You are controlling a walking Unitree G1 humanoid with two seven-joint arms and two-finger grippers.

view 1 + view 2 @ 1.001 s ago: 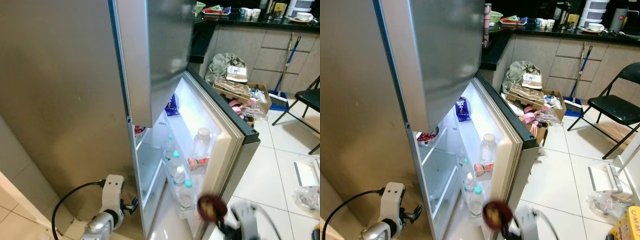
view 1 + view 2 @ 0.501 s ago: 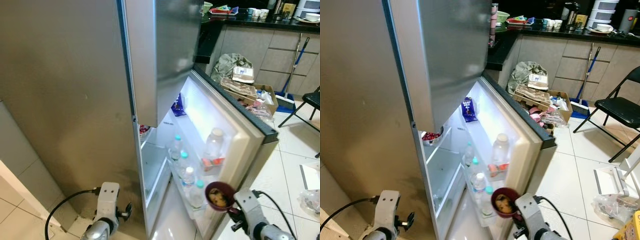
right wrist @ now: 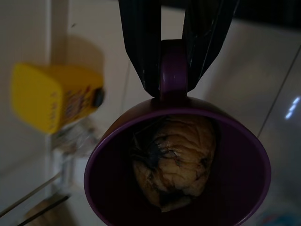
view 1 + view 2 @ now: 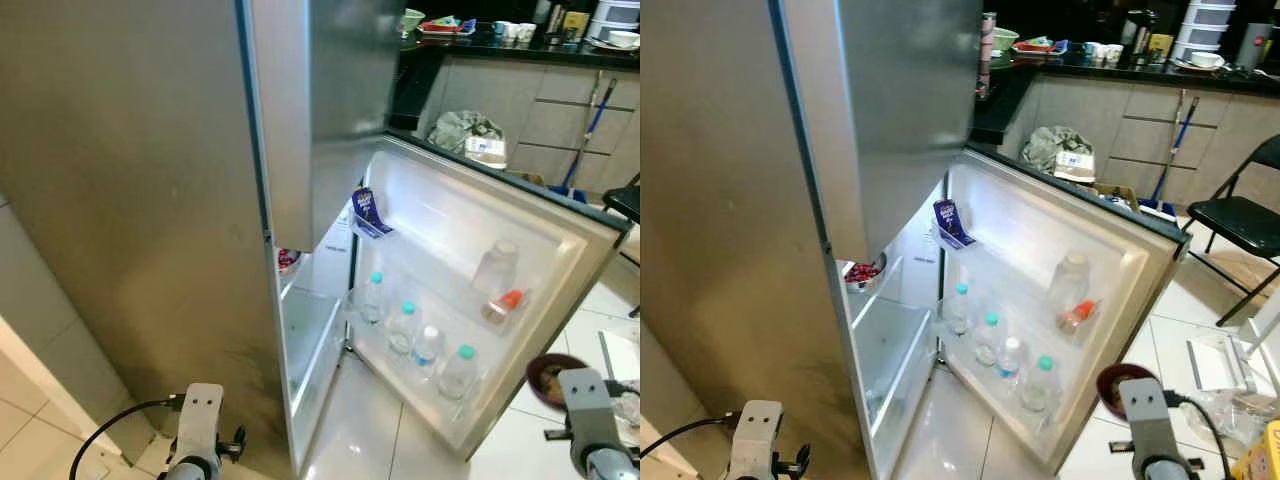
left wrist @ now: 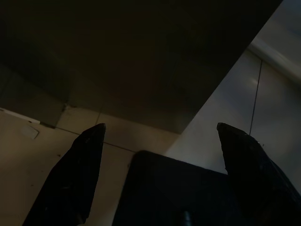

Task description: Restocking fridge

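Partly cropped: purple cup (image 3: 178, 165) | right gripper (image 3: 174, 70) clamped on its handle, beside fridge door (image 4: 480, 270) | left gripper (image 5: 160, 155) low, fingers apart

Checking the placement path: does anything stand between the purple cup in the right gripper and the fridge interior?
Nothing visible does. The fridge door is swung wide, and the right gripper holds the purple cup low beside the door's outer edge. To reach the shelves, it can go straight in across the front of the open door.

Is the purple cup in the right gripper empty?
No, the right wrist view shows the right gripper pinching the purple cup by its handle, with a wrinkled brownish lump inside.
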